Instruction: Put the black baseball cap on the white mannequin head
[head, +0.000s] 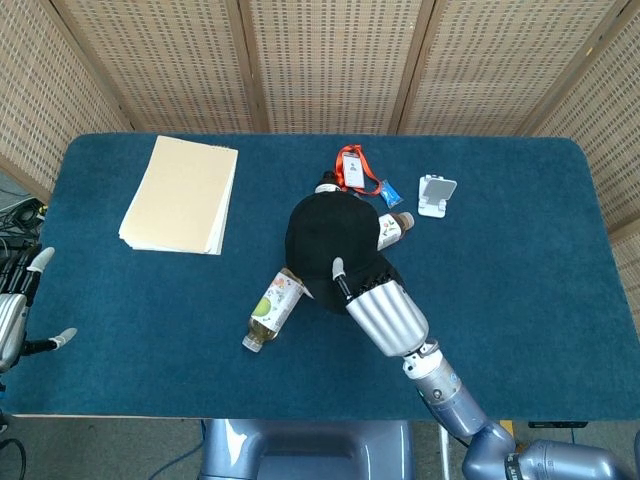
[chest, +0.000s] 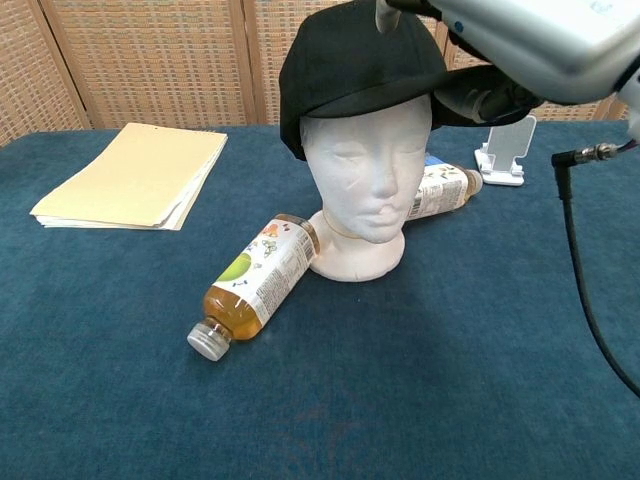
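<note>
1. The black baseball cap is sitting on the white mannequin head, with its brim pointing toward the robot's right.
2. The right hand is opening to let go of that brim.
3. The left hand is hanging spread and empty, well apart at the bench edge.

**Even indoor light, sharp frames**

Both views are bright and evenly lit from overhead, with soft, short shadows. The black cap shades the mannequin's brow in the chest view. Mild glare streaks the silver right hand. Focus is crisp; the worktop edges bow slightly in the head view.
</note>
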